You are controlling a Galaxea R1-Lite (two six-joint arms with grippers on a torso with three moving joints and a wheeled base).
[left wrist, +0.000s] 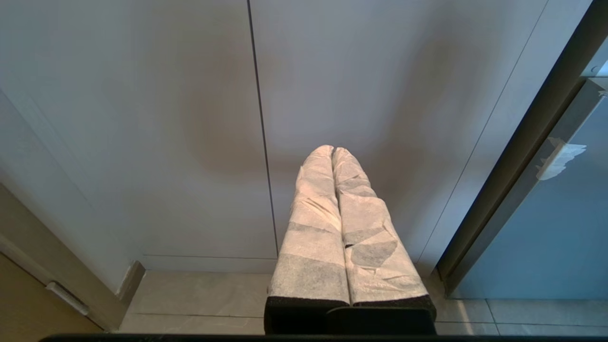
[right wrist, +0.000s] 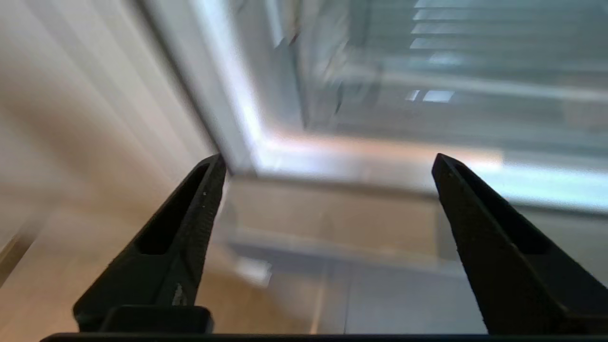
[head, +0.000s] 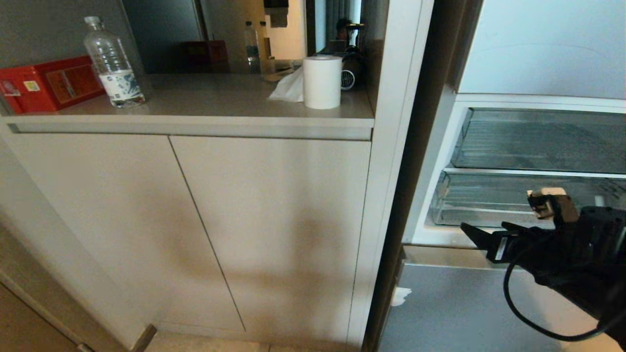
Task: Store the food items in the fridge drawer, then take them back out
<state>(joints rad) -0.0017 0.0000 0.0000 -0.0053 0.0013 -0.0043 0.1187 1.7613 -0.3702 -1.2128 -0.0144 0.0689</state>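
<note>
We see the right gripper (head: 503,230) raised in front of the open fridge, at the lower edge of the compartment, its black fingers (right wrist: 175,232) spread wide with nothing between them. The right wrist view is smeared, but both tips stand well apart against the bright white frame of the fridge. In the head view one finger tip points left toward the white fridge frame (head: 430,166), and a black cable (head: 533,322) loops under the arm.

Inside the fridge we make out two clear plastic drawers, one above the other. The lower one, the fridge drawer (head: 489,205), is the shallower, sits pushed in, and lies just behind the gripper. The taller clear drawer (head: 538,142) sits above it. We cannot spot any food items in either drawer or anywhere else. Below the compartment runs a silver-grey door panel (head: 455,303).

The left gripper (left wrist: 332,151) hangs low, pointing at the beige cabinet doors (head: 195,220), its white-wrapped fingers (left wrist: 313,228) pressed together, holding nothing.

On the counter (head: 220,105) to the left we see a water bottle (head: 112,63), a red box (head: 46,83) just beside it, and a white paper roll (head: 322,81) near the fridge side.
</note>
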